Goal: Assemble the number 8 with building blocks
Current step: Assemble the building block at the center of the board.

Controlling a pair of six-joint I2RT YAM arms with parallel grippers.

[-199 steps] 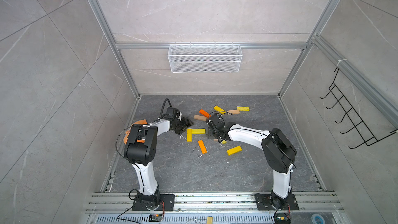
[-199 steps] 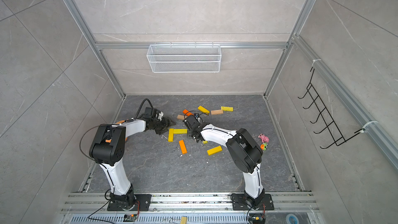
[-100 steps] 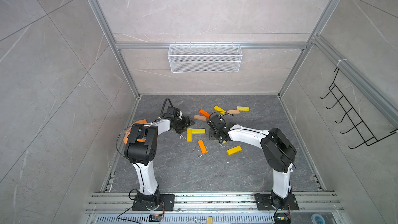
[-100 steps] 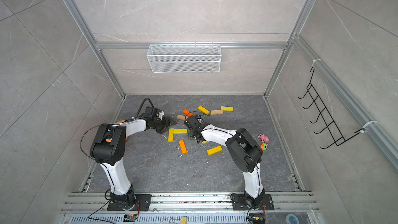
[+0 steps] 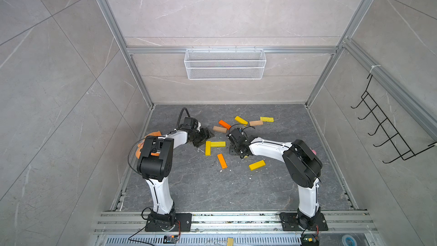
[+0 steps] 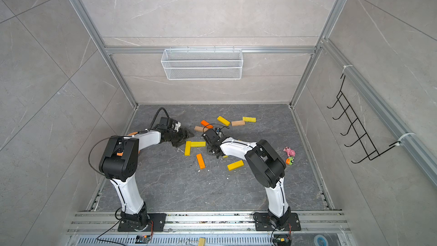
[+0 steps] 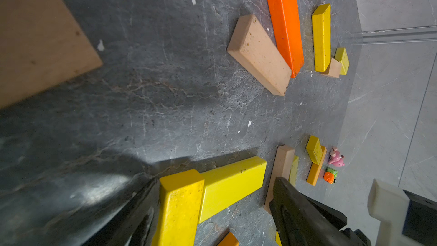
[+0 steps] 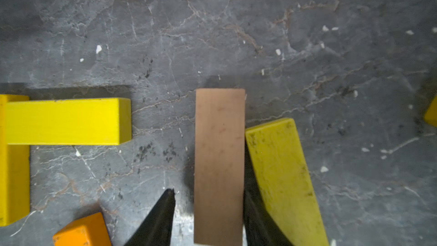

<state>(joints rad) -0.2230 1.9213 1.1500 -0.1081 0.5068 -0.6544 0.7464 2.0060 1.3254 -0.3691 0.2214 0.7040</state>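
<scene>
My right pincer straddles the tan block part-open, gripping nothing yet; it looks light, stiff and smooth, best pinched across its long sides.

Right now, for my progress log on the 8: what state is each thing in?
tan block, lying flat, not clamped.
right gripper, open, straddling the tan block.
left gripper, open, gripping nothing.
two yellow blocks, flat, touching in an L.
orange block, flat, loose.
</scene>
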